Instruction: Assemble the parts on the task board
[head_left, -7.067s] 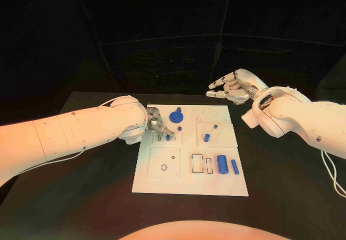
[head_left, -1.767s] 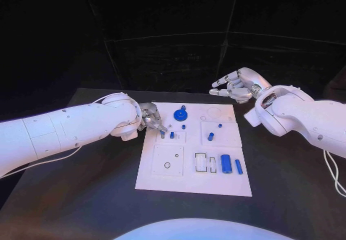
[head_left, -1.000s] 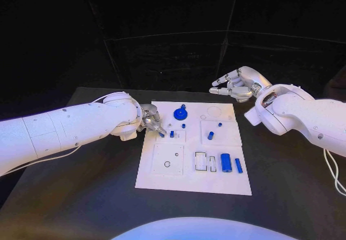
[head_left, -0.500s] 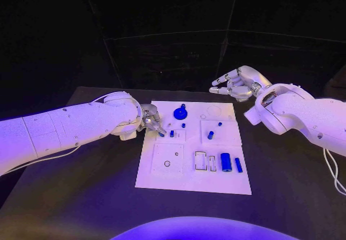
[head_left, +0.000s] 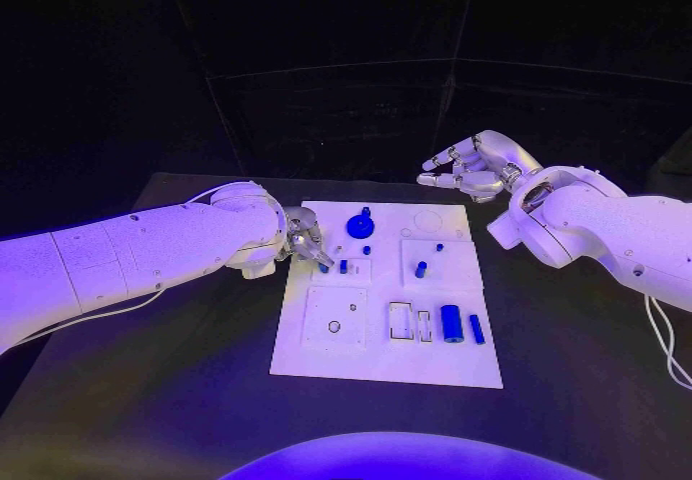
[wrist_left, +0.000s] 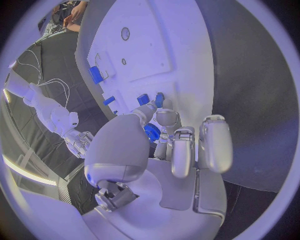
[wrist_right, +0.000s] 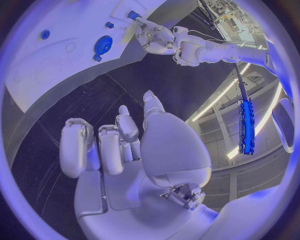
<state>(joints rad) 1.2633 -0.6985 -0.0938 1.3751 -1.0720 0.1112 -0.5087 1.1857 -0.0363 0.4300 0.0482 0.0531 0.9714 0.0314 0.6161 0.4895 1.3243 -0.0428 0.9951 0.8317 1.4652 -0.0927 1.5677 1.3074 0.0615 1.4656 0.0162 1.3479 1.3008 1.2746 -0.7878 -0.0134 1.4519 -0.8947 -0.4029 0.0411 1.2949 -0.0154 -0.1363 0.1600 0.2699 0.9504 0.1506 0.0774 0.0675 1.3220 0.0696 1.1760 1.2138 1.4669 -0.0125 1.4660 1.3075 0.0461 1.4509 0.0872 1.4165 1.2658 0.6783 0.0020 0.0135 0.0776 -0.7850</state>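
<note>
The white task board (head_left: 387, 350) lies mid-table. My left hand (head_left: 306, 245) hovers over the board's left edge and pinches a small blue peg (head_left: 323, 267) at its fingertips, right beside a second peg (head_left: 343, 266). In the left wrist view the left hand (wrist_left: 169, 145) has its fingertips at two blue pegs (wrist_left: 143, 99) on the board (wrist_left: 150, 45). A blue gear (head_left: 359, 228) stands at the far side. My right hand (head_left: 469, 165) is raised beyond the board's far right corner, fingers loosely apart and holding nothing.
More blue pegs (head_left: 420, 268) stand in the board's right half. A blue cylinder (head_left: 453, 323) and a blue bar (head_left: 476, 329) lie near the right edge beside empty slots (head_left: 401, 320). The right wrist view shows the gear (wrist_right: 103, 44) on the board (wrist_right: 56, 55).
My left hand has stayed at the board's left edge with the peg at its fingertips, shifting only slightly. My right hand has kept its raised pose.
</note>
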